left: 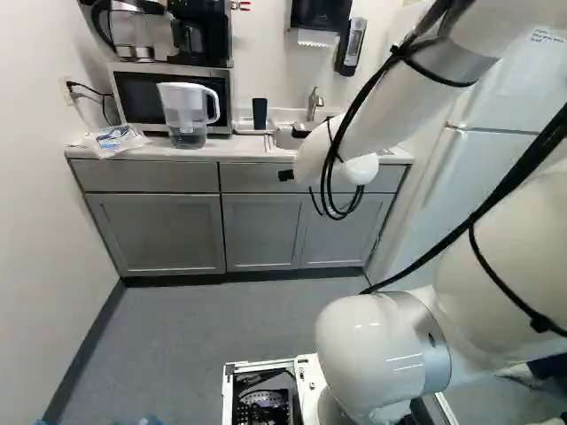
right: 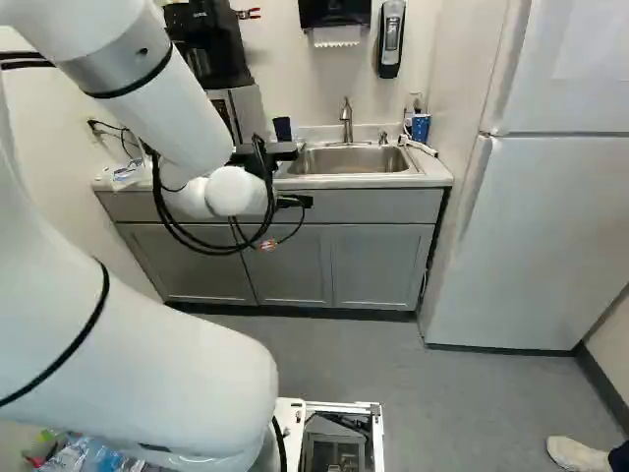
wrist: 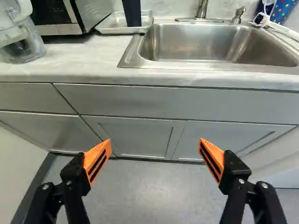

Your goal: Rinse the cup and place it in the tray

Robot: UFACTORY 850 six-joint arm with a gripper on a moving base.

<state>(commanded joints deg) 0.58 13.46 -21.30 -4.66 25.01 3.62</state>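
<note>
A pale stone-like counter (wrist: pixel 84 63) on grey panelled cabinets (wrist: pixel 140 101) runs along the wall ahead of the white arm (right: pixel 147 108), with a tall white refrigerator (right: pixel 531 236) at the right of the right base view. A stainless steel sink (right: pixel 354 163) is set into the counter, a curved metal faucet (right: pixel 346 123) rising behind it and a blue cup with coloured spots (right: pixel 421 128) near its far right corner. Left of the sink come a shallow rectangular metal tray (wrist: pixel 111 31) and a silver microwave with a dark door (left: pixel 142 99), topped by a black coffee maker (left: pixel 210 31) and a glass carafe (left: pixel 133 35). A clear pitcher with a white handle (left: pixel 183 102) stands in front of the microwave; a crumpled clear plastic bag (left: pixel 112 140) lies at the counter's left end. The counter's front edge and the sink's rim lie between the gripper's side of the scene and the faucet. The black gripper with orange pads (right: pixel 273 153) is spread wide and grasps nothing. The tall dark navy cup (wrist: pixel 132 12) stands upright in the tray, between microwave and sink, ahead of the gripper (wrist: pixel 155 151) and well apart from both fingertips, left of the middle between them.
</note>
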